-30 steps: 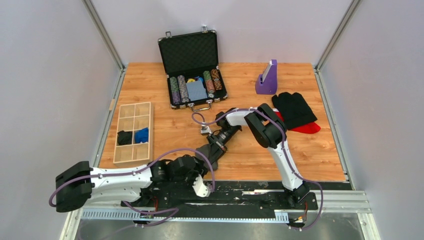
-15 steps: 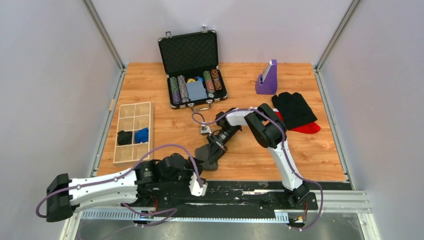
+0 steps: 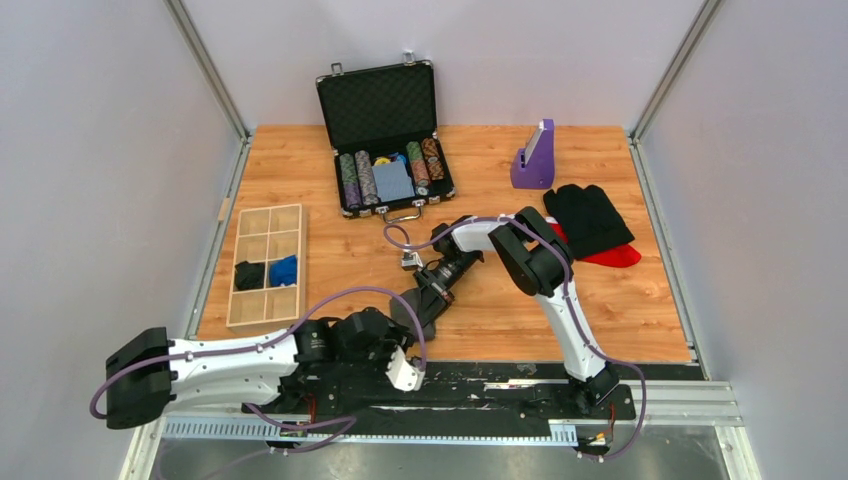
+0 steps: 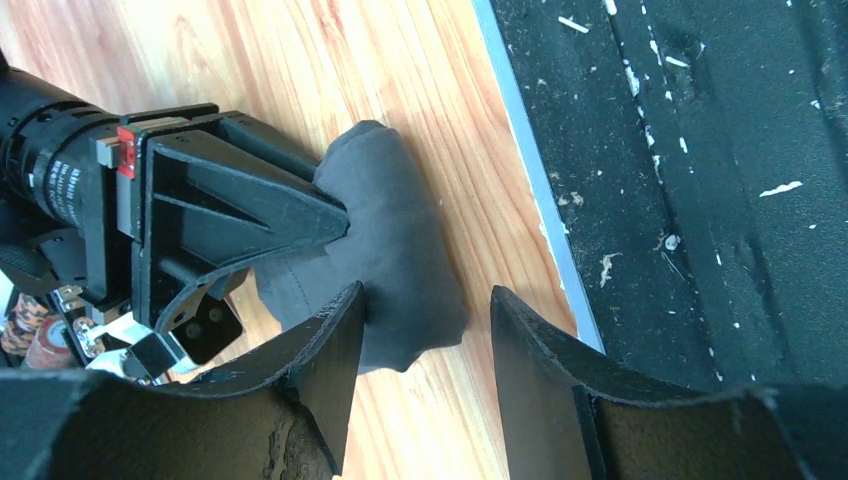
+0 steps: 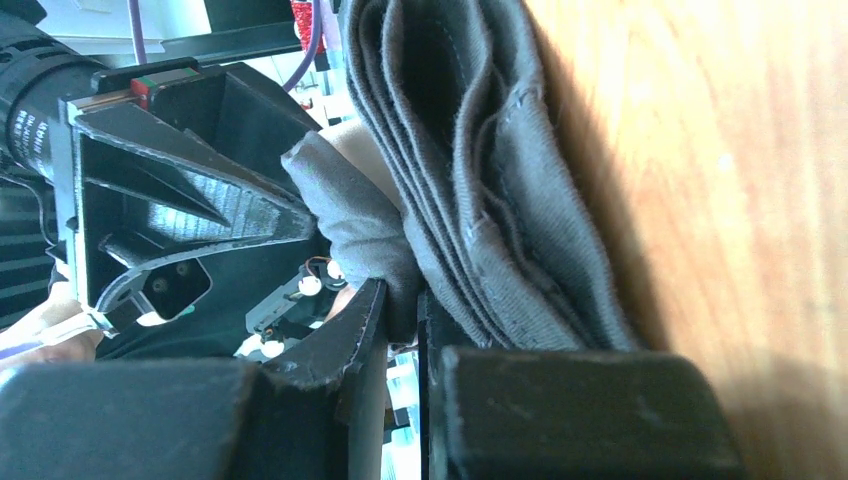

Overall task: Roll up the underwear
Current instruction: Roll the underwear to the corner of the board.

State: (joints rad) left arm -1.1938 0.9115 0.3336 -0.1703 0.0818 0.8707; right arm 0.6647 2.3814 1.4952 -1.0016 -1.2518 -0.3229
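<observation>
Now the right hand (image 5: 402,300) pinches the bunched underwear (image 4: 400,260) while the left hand (image 4: 425,295) sits spread at its end

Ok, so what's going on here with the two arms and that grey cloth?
Both arms are working on the underwear, a dark grey garment bunched into a loose roll near the front edge of the table. The right hand is shut on the cloth, pinching its layers. The left hand is open at the end of the roll, not clamped on it.
</observation>
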